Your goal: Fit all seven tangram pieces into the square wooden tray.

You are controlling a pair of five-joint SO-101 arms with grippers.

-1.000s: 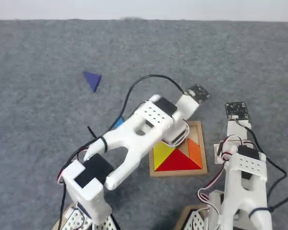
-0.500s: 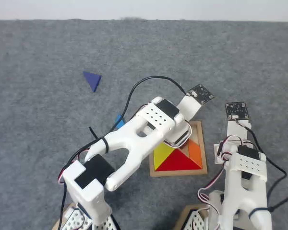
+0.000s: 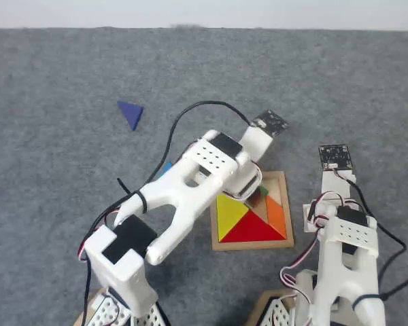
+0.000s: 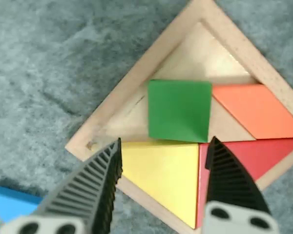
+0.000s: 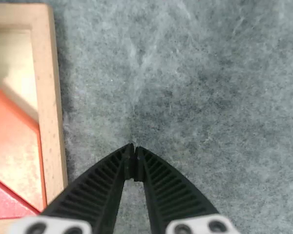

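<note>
Pale bare wood on tray [image 4: 132,84]. Pieces: green square [image 4: 179,111], yellow triangle [image 4: 163,170], red triangle [image 4: 268,153], orange parallelogram [image 4: 261,111], light blue piece [image 4: 10,204], dark blue triangle [image 3: 130,114]. Mottled grey felt mat [image 3: 54,176]. White left arm [image 3: 190,183] and right arm [image 3: 347,258], with black cable [image 3: 190,115]. Left gripper [image 4: 166,145] and right gripper [image 5: 132,148] both black, ribbed inner faces, light grey bases.

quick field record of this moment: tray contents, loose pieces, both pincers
tray: square wooden tray, partly filled
in tray: green square, yellow triangle, red triangle, orange parallelogram
loose on mat: light blue piece beside the tray, dark blue triangle farther off
left pincer: open, above the tray by the green square
right pincer: shut, empty, over the mat beside the tray
</note>
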